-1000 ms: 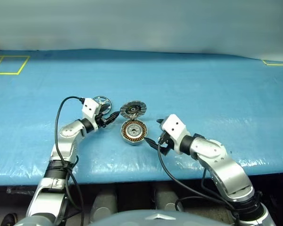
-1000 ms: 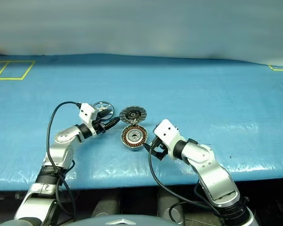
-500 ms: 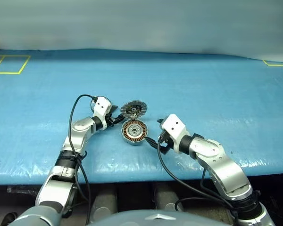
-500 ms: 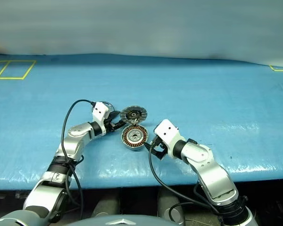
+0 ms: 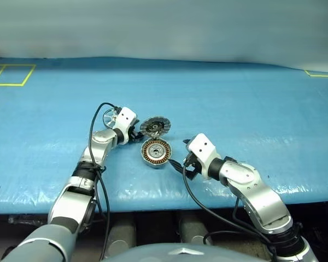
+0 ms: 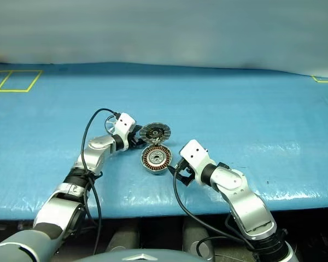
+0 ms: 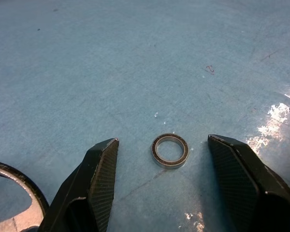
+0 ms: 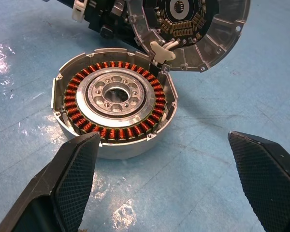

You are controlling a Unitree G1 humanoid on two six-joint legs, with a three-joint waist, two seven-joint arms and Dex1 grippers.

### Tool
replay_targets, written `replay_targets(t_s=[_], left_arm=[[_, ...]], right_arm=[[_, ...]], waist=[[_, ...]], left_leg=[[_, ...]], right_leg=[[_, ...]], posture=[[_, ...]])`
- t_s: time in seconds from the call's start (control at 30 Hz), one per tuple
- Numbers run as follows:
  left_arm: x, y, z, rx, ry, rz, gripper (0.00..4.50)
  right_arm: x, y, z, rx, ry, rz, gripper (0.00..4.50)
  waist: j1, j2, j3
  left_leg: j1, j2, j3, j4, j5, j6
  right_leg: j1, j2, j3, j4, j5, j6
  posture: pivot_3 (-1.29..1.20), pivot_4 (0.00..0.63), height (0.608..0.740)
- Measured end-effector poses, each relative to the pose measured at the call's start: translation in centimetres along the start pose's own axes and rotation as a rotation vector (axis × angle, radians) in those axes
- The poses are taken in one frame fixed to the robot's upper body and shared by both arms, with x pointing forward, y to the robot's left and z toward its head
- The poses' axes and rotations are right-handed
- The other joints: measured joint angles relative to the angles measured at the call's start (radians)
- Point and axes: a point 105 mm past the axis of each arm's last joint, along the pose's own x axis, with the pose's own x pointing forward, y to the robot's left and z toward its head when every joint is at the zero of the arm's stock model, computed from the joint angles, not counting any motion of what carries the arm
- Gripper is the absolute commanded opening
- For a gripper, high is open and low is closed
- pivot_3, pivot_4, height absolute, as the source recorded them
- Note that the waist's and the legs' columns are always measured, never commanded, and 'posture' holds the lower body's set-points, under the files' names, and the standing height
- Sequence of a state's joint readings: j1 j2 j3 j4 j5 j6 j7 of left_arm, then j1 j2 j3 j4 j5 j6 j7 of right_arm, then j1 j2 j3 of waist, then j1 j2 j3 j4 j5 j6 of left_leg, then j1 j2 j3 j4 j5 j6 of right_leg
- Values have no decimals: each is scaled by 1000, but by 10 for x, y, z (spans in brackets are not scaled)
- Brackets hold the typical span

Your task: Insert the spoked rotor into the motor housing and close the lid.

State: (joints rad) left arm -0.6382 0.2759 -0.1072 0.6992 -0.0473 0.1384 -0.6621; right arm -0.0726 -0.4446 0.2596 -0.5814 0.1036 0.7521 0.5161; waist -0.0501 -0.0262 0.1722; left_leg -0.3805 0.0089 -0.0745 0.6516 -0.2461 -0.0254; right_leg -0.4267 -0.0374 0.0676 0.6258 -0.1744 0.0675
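The motor housing (image 5: 154, 152) lies open on the blue table, with copper windings (image 8: 113, 129) ringing its silver hub. Its hinged lid (image 5: 154, 126) stands tipped back behind it, the dark ribbed inside (image 8: 183, 19) facing up. The spoked rotor (image 5: 109, 116) lies on the table left of the lid, mostly hidden behind my left wrist. My left gripper (image 5: 138, 136) is open just left of the lid and housing, holding nothing. A tiny thin metal ring (image 7: 169, 150) lies on the table between its fingers (image 7: 99, 169). My right gripper (image 5: 177, 164) is open, close to the housing's right side.
The table's blue cover (image 5: 235, 103) stretches wide behind and to both sides. Yellow tape marks lie at the far left (image 5: 11, 75) and far right (image 5: 320, 72). The table's front edge (image 5: 153, 204) runs just below both arms. A black cable (image 5: 95, 117) loops over my left wrist.
My left arm has swung right, past the rotor, so its open fingers now sit beside the lid and housing. The right arm has kept still.
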Motion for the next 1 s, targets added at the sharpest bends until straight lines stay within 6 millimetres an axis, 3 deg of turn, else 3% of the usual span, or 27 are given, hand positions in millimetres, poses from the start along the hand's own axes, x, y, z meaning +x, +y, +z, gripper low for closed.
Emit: replay_targets(t_s=[0.13, 0.17, 0.27, 0.6, 0.87, 1.0], left_arm=[[1, 0, -2, 22, 25, 2, 1360], [1, 0, -2, 31, 31, 1, 1360], [1, -1, -2, 37, 36, -1, 710], [-8, 1, -6, 44, 18, 8, 672], [-50, -6, -21, 34, -18, -63, 672], [-71, -8, -14, 61, -62, -104, 672]], right_arm=[[0, -2, -1, -1, 1, -11, 4500], [0, -2, -1, -1, 3, -16, 4500], [0, -4, -2, -4, 7, -21, 4500], [4, -2, 1, 5, -12, -10, 4500], [0, -6, 0, 92, -74, 25, 4500], [-2, -4, 4, 102, -117, 64, 4500]], waist=[[0, 0, 0], [1, 0, 0], [1, 0, -1], [-7, 0, -1], [-9, 0, 0], [-9, 0, 0]], left_leg=[[0, 0, 0, 0, 0, 0], [0, 0, 0, 0, 0, 0], [1, 0, 0, 0, 0, 0], [2, 0, 0, -1, 0, 0], [1, 1, 0, -1, 0, 0], [1, 1, 0, -1, 0, 0]], right_leg=[[0, 0, 0, 0, 0, 0], [0, 0, 0, 0, 0, 0], [1, 0, 0, 0, 0, 0], [1, 0, 0, 0, 0, 0], [0, 0, 0, 0, 0, 0], [0, 0, 0, 0, 0, -1]], posture=[[0, 150, 740], [0, 150, 740], [0, 150, 740], [0, 150, 740], [0, 150, 740], [0, 150, 740]])
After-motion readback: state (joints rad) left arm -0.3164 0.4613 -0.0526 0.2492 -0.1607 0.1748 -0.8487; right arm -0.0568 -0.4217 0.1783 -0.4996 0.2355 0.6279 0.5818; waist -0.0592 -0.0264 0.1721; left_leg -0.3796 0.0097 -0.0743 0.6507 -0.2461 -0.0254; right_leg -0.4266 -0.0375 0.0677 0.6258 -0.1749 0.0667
